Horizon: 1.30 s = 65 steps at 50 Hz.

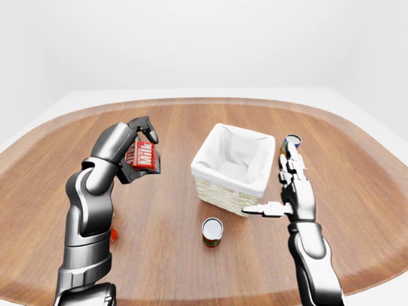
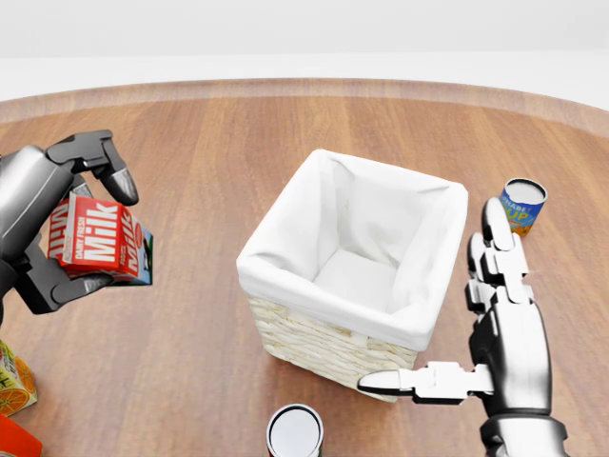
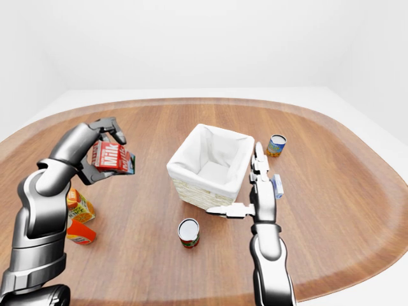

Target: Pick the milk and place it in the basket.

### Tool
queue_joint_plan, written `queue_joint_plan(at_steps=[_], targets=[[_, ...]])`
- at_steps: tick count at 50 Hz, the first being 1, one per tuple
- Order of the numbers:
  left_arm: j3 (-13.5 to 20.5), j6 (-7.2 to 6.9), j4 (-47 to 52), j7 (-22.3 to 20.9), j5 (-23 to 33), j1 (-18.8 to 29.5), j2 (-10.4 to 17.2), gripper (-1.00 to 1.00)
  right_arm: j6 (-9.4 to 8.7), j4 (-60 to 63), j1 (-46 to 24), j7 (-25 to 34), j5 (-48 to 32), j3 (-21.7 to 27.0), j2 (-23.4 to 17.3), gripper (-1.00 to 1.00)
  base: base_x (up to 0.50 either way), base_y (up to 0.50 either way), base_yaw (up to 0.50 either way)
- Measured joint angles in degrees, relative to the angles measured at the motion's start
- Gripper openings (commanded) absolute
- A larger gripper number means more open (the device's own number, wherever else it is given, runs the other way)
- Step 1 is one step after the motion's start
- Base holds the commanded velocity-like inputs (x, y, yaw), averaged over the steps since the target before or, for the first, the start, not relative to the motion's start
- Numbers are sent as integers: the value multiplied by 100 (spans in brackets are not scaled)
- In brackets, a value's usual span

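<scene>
Milk being carried toward the basket

The milk is being gripped aloft in the left hand, left of the basket; it needs moving right over the rim, then releasing. The right hand is being held open, empty.

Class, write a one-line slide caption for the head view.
Left hand holds milk carton aloft beside the lined basket.
</scene>
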<state>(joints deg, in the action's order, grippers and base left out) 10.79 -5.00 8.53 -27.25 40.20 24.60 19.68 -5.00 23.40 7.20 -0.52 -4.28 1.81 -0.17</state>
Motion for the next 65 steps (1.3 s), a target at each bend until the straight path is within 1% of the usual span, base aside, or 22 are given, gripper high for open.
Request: queue_joint_plan(at_steps=[11, 27, 36, 46, 65], targets=[[-138, 0, 171, -172, 188, 322, -53, -100, 0, -24, 4, -7, -18, -25, 2, 100, 0, 0, 0], [-396, 0, 62, -194, 525, 790, -232, -100, 12, -42, 33, -3, -45, -65, 3, 100, 0, 0, 0], [-556, 0, -50, -161, 675, 973, -395, -100, 20, -59, 37, 2, -61, -75, 2, 100, 0, 0, 0], [-739, 0, -69, -237, 872, 1206, -602, -100, 32, -80, 35, 1, -78, -85, 2, 100, 0, 0, 0], [-1000, 0, 210, -550, 1132, 1633, -994, -100, 46, -111, 23, 1, -85, -86, 1, 100, 0, 0, 0]])
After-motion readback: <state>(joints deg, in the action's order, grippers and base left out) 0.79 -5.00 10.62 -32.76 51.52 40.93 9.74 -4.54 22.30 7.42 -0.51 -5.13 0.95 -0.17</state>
